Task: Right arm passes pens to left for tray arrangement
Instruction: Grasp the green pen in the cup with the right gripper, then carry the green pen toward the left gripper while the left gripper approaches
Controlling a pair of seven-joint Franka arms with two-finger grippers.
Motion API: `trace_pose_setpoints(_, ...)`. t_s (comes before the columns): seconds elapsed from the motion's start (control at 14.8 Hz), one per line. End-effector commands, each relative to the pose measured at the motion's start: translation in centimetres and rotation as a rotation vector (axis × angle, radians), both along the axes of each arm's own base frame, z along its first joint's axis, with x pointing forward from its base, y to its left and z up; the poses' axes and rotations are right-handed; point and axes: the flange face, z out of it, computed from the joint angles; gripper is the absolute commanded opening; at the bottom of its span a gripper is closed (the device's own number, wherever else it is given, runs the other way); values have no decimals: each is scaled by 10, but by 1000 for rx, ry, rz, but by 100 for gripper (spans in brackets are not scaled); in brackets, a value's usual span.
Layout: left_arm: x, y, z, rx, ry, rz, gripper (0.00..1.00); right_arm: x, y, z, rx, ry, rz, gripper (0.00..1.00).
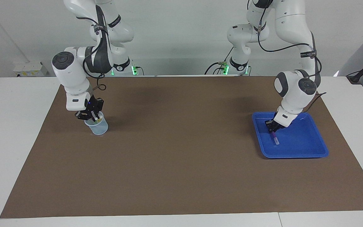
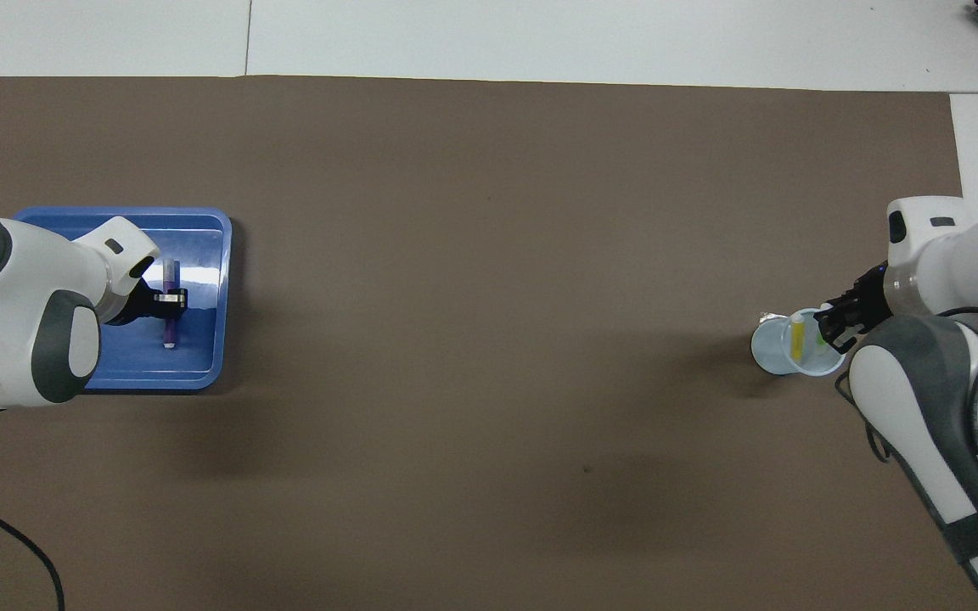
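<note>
Left gripper (image 1: 272,128): closed on the purple pen (image 1: 274,137), low inside the tray (image 1: 314,148), the pen slanting down with its pale tip at the tray floor; whether the tip is touching, I cannot tell.
Right gripper (image 1: 89,117): sitting at the rim of the cup (image 1: 99,128), fingertips together; whether they are pinching a pen, I cannot tell.
Purple pen: lying in line with the tray's edge toward the table's middle, in the overhead view (image 2: 170,307).
Yellow pen (image 2: 796,333): standing in the cup.
Green pen (image 2: 819,342): standing in the cup beside the yellow one, under the right gripper.
Tray: resting at the left arm's end of the brown mat (image 1: 181,157).
Cup: standing at the right arm's end, well apart from the tray.
</note>
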Motion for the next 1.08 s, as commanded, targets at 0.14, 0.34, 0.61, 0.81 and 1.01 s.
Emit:
trace_pose_setpoints(0.14,3,4,-6,6,-9,-3,98,6,11,97,54,-35,-166,0)
trace_pose_setpoints(0.34,4,3,4,-12,24,16,100,4,36,135,163,-23,-317,0)
trace_pose_setpoints(0.61,15,-3,41,-63,84,48,100,7,71,148,389,21,-607,0)
trace_pose_setpoints(0.81,22,-16,92,-139,151,129,100,7,123,153,477,56,-801,0)
trace_pose_setpoints(1.01,16,-53,135,-175,228,397,100,2,191,157,549,41,-1006,0)
